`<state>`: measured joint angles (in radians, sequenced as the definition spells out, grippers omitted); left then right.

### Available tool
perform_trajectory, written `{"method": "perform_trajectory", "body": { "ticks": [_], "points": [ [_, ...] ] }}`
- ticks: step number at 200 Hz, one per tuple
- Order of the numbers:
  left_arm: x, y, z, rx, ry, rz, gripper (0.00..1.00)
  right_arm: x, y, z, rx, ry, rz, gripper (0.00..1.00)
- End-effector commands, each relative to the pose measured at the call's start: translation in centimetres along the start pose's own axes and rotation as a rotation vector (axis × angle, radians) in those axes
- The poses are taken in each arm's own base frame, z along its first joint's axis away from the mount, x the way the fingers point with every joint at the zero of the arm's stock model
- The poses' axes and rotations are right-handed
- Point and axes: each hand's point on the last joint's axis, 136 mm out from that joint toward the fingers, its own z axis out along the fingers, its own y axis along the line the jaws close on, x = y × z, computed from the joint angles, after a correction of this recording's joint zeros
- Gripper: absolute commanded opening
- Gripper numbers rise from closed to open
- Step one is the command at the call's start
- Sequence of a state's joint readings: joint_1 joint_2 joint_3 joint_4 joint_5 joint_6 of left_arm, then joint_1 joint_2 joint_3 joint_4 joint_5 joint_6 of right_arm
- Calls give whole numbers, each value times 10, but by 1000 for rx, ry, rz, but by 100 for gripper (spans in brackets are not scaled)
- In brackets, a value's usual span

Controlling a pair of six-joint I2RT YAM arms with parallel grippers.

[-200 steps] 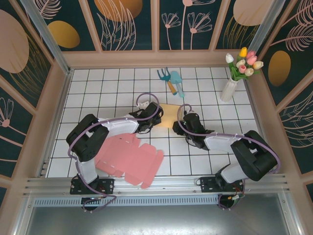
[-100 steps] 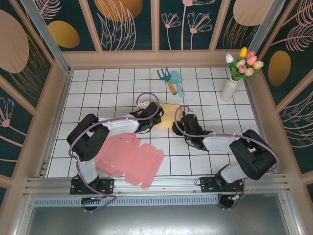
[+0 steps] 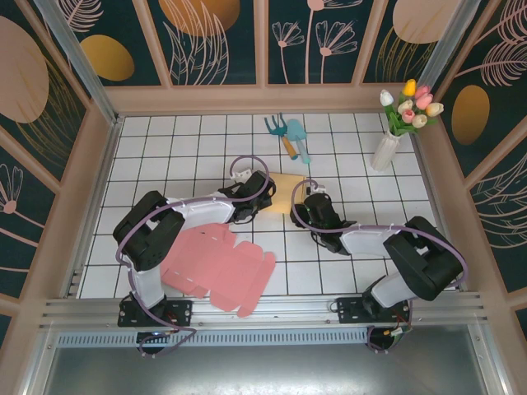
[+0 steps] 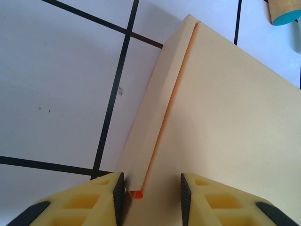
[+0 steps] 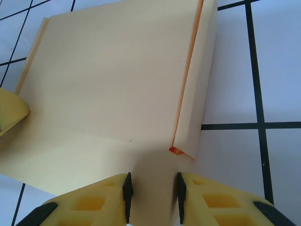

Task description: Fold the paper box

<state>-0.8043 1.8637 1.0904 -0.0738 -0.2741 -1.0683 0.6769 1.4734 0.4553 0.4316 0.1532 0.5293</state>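
The paper box lies near the middle of the top view on the white tiled table, a cream sheet with its two side flaps turned up. The left gripper sits at its left edge and the right gripper at its right edge, both low over the tiles.

In the left wrist view the left gripper shows at the bottom of the frame, its jaws set at a narrow gap. The near end of one raised flap of the box, orange on its inner face, stands inside that gap, close against the left-hand finger and clear of the other, so nothing is clamped. A wooden handle end with a teal tip sits in the upper right corner.

In the right wrist view the right gripper hangs at the bottom centre with an equally narrow gap, straddling the near edge of the box; whether the fingers touch the sheet I cannot tell. The other raised flap runs up the right of the frame, and a yellow finger of the left gripper pokes in at the left edge.

A flat pink cut-out sheet lies at the lower left of the top view, a small rake and trowel above the box, and a vase of tulips at the upper right
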Motion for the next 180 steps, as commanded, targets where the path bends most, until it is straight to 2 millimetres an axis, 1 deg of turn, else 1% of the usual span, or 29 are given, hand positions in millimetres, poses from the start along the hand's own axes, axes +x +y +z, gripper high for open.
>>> {"method": "perform_trajectory", "body": {
  "ticks": [1, 28, 31, 34, 38, 93, 151, 180],
  "points": [
    [31, 37, 18, -124, 91, 32, 36, 26, -11, 4, 33, 63, -44, 34],
    [32, 37, 18, -126, 91, 35, 36, 28, -15, 5, 57, 77, -34, 35],
    [32, 37, 18, -125, 92, 35, 35, 29, -15, 5, 57, 79, -34, 35],
    [32, 37, 18, -124, 93, 35, 32, 29, -15, 6, 61, 81, -33, 36],
    [32, 37, 18, -125, 94, 34, 31, 30, -16, 6, 62, 83, -34, 36],
    [32, 37, 19, -125, 92, 33, 32, 30, -12, 4, 34, 69, -44, 36],
    [36, 42, 23, -137, 101, 35, 32, 30, -9, 4, -2, 39, -91, 35],
    [40, 44, 27, -141, 112, 37, 32, 27, -15, 1, -4, -27, -140, 35]
  ]
}}
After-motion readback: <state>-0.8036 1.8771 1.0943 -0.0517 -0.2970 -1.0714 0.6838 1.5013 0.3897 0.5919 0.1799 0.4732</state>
